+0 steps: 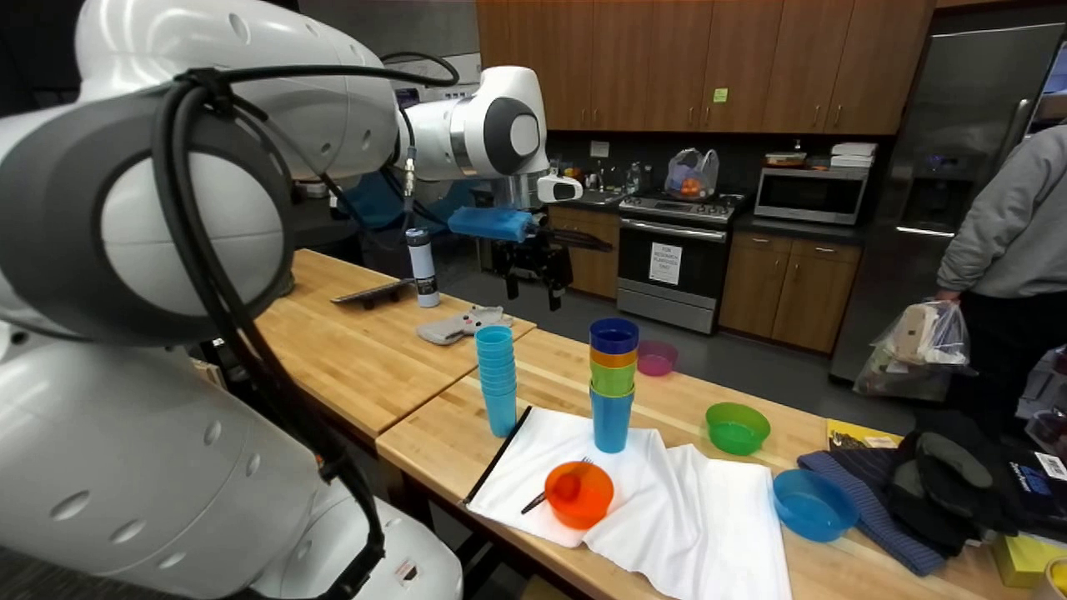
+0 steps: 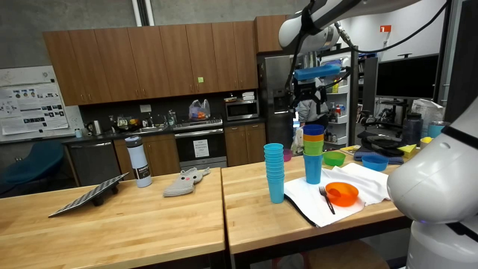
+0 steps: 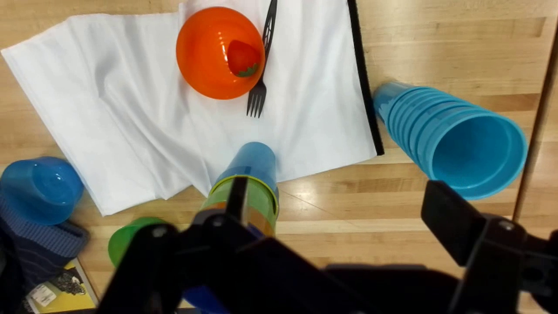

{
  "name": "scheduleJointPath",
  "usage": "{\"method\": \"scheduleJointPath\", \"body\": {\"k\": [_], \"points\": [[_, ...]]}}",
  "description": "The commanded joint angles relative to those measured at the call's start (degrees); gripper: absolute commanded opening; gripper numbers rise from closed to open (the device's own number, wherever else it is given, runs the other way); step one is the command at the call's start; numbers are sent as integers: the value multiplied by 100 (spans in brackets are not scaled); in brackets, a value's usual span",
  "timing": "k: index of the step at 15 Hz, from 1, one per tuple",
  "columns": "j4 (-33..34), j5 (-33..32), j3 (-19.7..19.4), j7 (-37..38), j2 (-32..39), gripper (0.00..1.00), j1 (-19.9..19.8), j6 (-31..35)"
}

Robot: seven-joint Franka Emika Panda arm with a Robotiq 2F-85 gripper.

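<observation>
We judged this a positioning step: the end effector [image 1: 533, 295] hung spread and empty above the table [image 2: 250, 220]. Multicoloured cups [image 2: 313, 157] stood on the white cloth [image 3: 187, 126], near the turquoise stack [image 2: 275, 172]; grasping either, we thought, called for descending.

In the wrist view the claw [image 3: 340, 207] hid most of the dark blue cup [image 3: 204, 300] above the white cloth [image 3: 152, 109] and part of the green bowl [image 3: 124, 240] beside it; the cloth and the black fork [image 3: 258, 89] on it were cut off at the top. In an exterior view the turquoise cup stack [image 2: 275, 172] partly hid the magenta bowl [image 2: 287, 154], and the poster [image 2: 31, 102] far left of the cloth was too small to read.
</observation>
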Motion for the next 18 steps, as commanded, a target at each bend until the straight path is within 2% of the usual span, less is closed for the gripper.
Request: {"method": "scheduleJointPath", "body": {"k": [1,5,13,18], "points": [[-37,-11,-186,109,-126,100,-163,28],[-68,-27,-394,78,-145,100,-348,125],[-91,-124,-727,-259,116,100,-555,886],[321,-136,-1224,-1196,557,100,-680,993]]}}
